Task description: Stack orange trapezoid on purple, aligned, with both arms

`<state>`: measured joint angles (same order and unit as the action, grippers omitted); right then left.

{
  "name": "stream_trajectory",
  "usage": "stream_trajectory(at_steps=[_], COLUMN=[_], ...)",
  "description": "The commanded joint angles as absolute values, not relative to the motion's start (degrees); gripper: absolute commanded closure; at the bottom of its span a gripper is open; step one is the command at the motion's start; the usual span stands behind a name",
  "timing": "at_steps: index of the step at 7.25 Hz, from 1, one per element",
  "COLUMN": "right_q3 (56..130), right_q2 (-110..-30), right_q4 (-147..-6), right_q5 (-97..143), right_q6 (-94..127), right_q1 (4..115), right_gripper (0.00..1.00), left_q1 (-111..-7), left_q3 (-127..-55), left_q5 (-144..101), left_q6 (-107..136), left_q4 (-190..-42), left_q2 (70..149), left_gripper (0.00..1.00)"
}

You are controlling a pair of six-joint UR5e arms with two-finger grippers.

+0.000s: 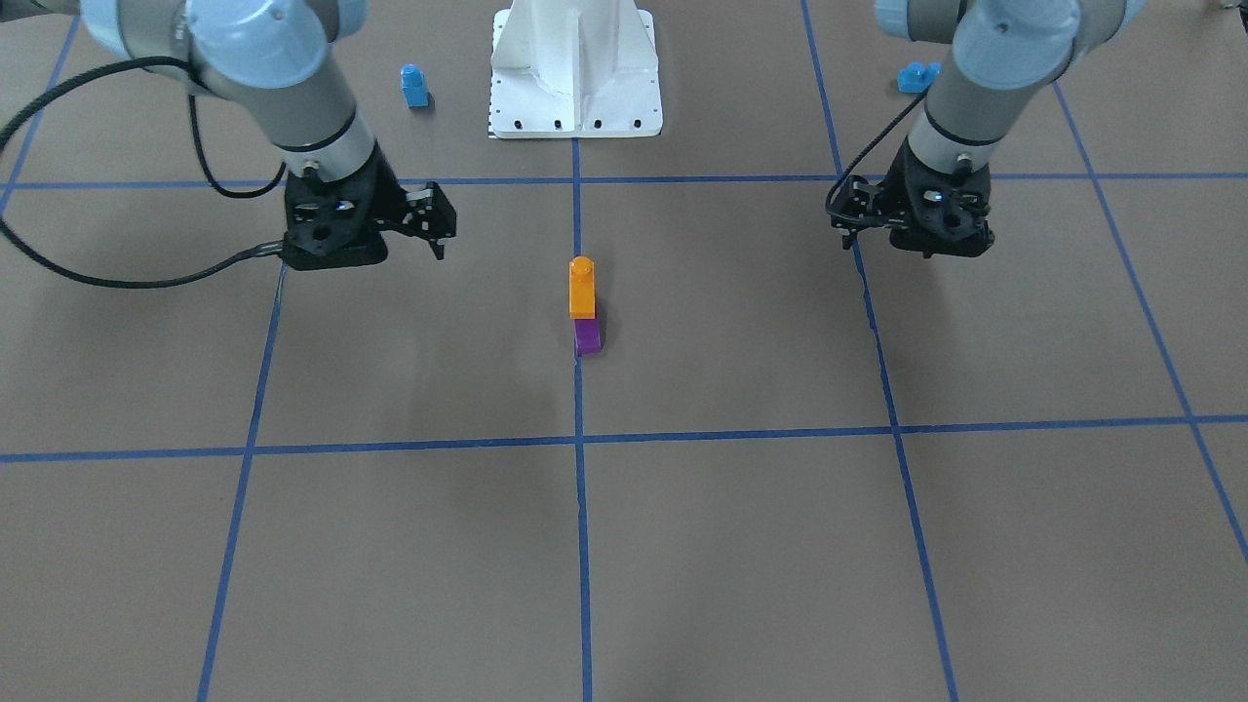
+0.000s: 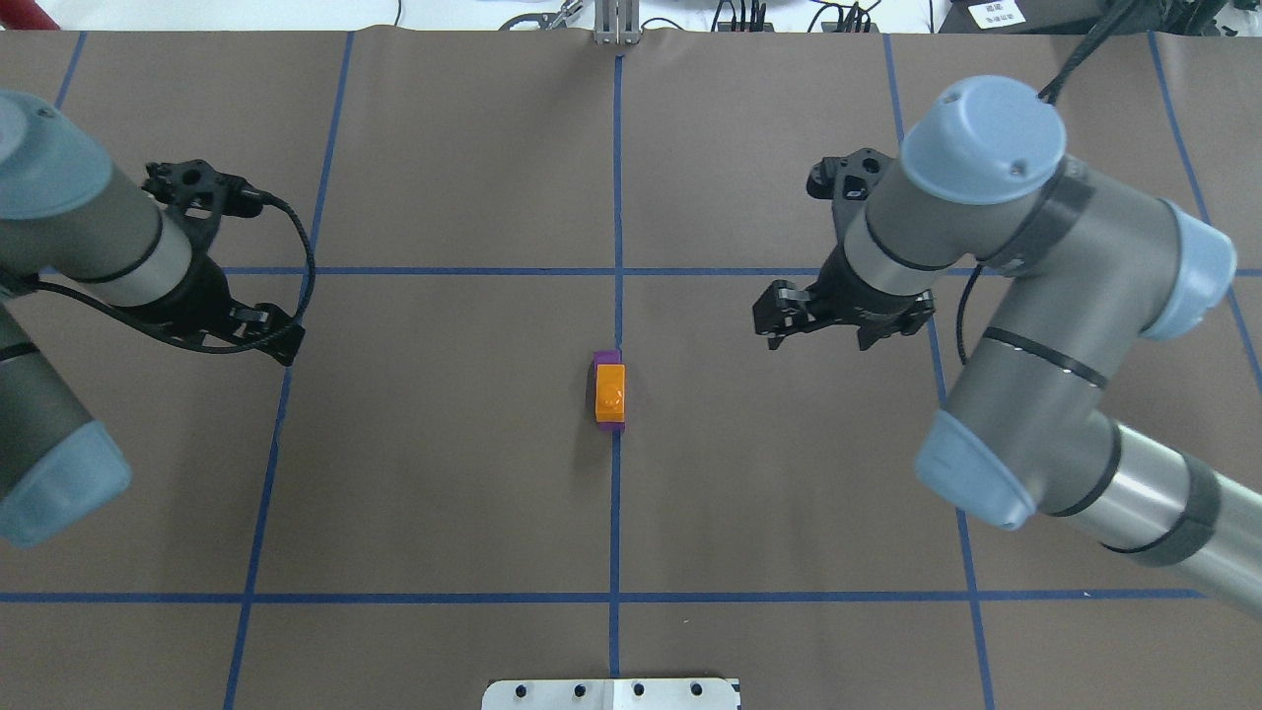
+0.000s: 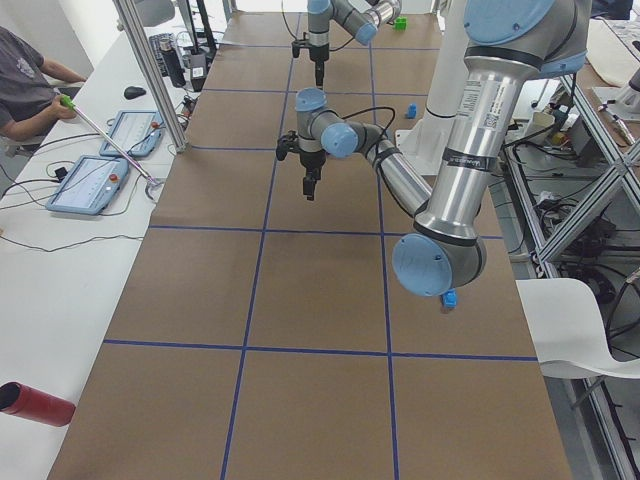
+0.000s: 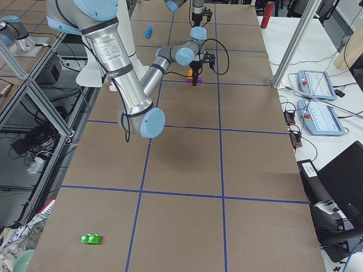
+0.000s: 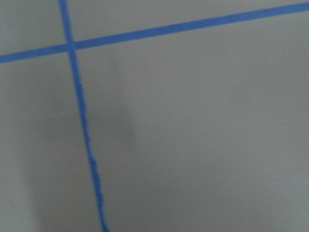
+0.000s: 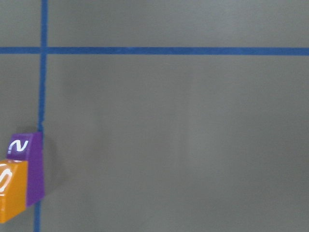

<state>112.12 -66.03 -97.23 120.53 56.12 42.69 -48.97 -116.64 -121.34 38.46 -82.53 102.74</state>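
Already stacked: the small glossy orange plastic trapezoid brick [image 1: 582,292] sits on top of the small glossy purple plastic sloped brick [image 1: 587,337]. The black two-finger right gripper [image 1: 439,248] and left gripper [image 1: 845,239] hang well apart from the purple brick, on opposite sides. Their fingers hold nothing; they stand fully open. The placing step looks finished. Next move likely has both arms drawing back from the stack, though purple peeks out at one end.

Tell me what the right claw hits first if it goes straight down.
The right claw probably meets bare table paper; the orange brick on the purple brick sits off to one side.
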Motion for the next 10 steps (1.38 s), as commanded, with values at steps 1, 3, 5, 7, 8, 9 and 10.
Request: stream_trajectory(at_steps=[1, 3, 5, 7, 8, 9, 10], right_q3=[114.0, 113.8, 113.4, 109.7, 107.9, 107.9, 107.8], right_q2=[-77.5, -86.5, -95.0, -98.3, -99.1, -99.5, -99.6], right_q4=[-97.0, -97.1, -97.1, -97.3, -97.2, -97.2, -97.2], right_q5=[124.3, 127.2, 128.5, 129.7, 132.6, 133.0, 132.9], right_q6=[40.0, 24.0, 9.2, -1.7, -3.9, -4.0, -3.9], right_q1=[53.1, 63.9, 74.3, 83.5, 85.4, 85.6, 85.8], right_gripper=[0.00, 0.00, 0.00, 0.00, 0.00, 0.00, 0.00], left_q1=[-62.3, -71.9, -78.6, -85.1, -85.9, -85.9, -86.0], left_q3=[-116.5, -112.6, -107.3, -100.7, -99.9, -99.9, -99.7], left_q5=[-129.7, -131.7, -131.7, -133.0, -133.0, -132.9, -132.8], left_q6=[20.9, 4.9, -5.6, -15.1, -15.5, -15.4, -15.3], left_q4=[-82.6, -82.6, -82.6, -82.7, -82.7, -82.6, -82.6], left_q2=[95.4, 91.3, 89.8, 89.8, 89.8, 89.8, 89.8], left_gripper=[0.00, 0.00, 0.00, 0.00, 0.00, 0.00, 0.00])
